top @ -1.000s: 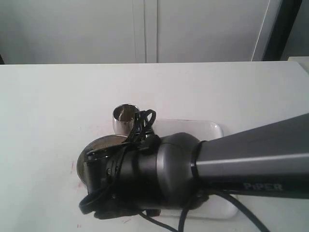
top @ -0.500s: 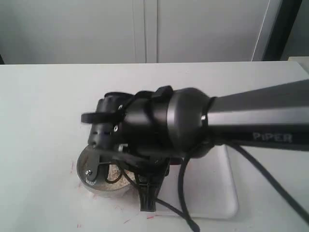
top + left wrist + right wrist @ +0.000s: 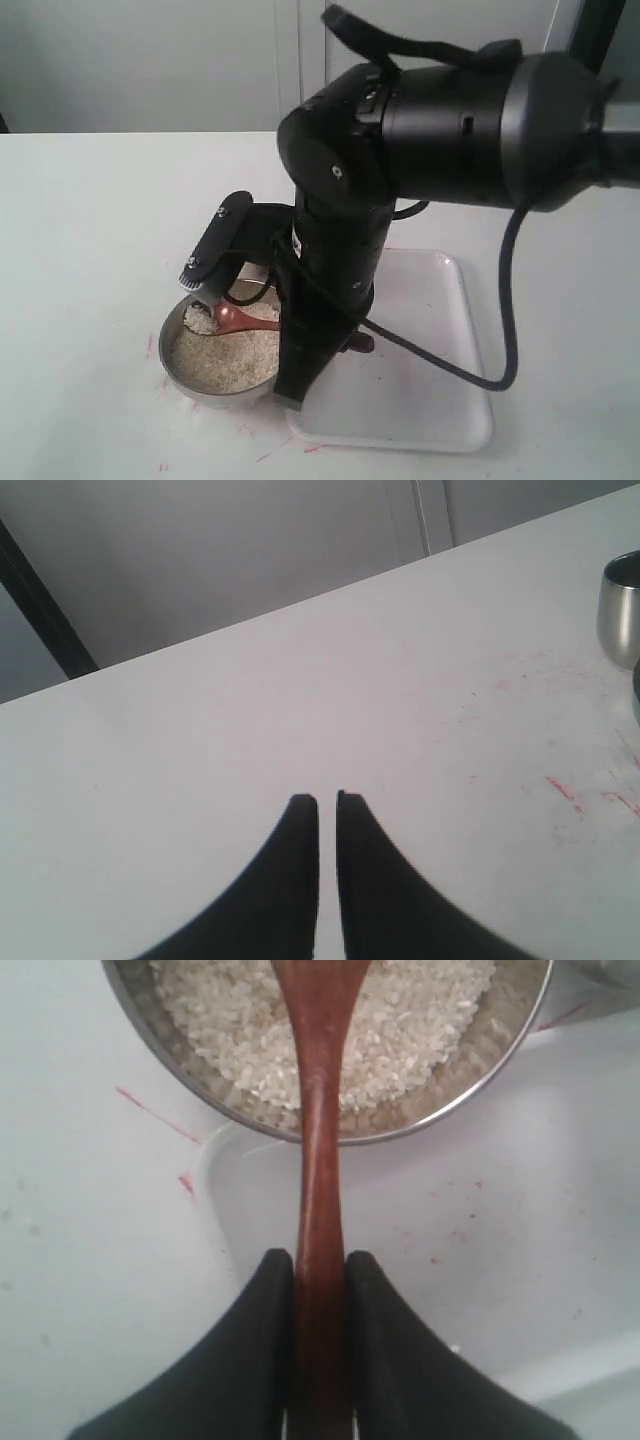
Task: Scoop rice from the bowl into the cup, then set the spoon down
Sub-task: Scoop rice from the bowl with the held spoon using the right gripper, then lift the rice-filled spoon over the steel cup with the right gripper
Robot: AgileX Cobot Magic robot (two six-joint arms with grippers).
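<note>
Rice (image 3: 225, 355) lies in the bowl (image 3: 168, 338); my right claw (image 3: 318, 1258) clamps the spoon (image 3: 318, 1110) handle above it, left claw (image 3: 327, 802) slightly open, holding nothing

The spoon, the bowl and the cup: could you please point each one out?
spoon (image 3: 318, 1160), right wrist view, middle of the handle.
bowl (image 3: 500, 1035), right wrist view, inner wall.
cup (image 3: 620, 620), left wrist view, outer side wall.

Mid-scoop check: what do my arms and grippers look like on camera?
The right arm is a bulky, rounded, glossy black housing with a loose black cable trailing from it; no lettering is readable. The right gripper and left gripper are matt black, each two curved fingers tapering to blunt tips.
</note>
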